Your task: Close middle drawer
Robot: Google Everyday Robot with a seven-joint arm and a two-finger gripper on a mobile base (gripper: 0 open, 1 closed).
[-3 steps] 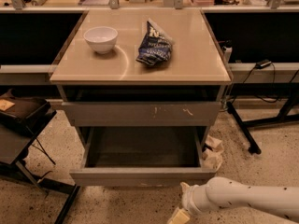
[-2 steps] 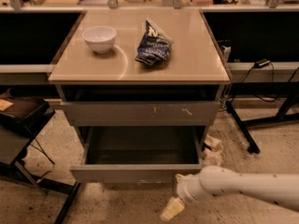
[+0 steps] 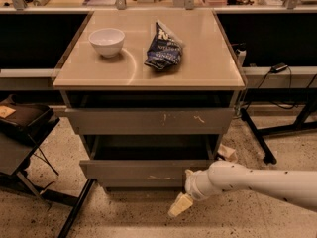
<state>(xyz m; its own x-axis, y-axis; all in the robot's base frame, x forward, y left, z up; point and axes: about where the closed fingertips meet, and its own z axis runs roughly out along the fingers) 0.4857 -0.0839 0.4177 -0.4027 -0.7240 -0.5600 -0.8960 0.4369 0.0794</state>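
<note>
The middle drawer [image 3: 148, 170] is a wide grey metal drawer below the scratched grey top front [image 3: 148, 121]. It stands partway out from the cabinet, and a dark strip of its inside shows above its front. My gripper [image 3: 181, 204] is on the end of the white arm [image 3: 257, 181], which comes in from the right. It hangs low, just in front of and below the drawer front's right end, and the wrist [image 3: 195, 182] is against or very near that front.
A white bowl [image 3: 106, 41] and a dark blue snack bag [image 3: 163, 47] lie on the beige cabinet top [image 3: 208, 58]. A dark table with a black bag on it stands at the left. Black table legs [image 3: 257, 138] and cables are at the right. A small pale object [image 3: 227, 151] sits by the cabinet's right side.
The middle drawer has slid partway in; its tray was wide open before. My arm and gripper have moved left and towards the cabinet along with the drawer front.
</note>
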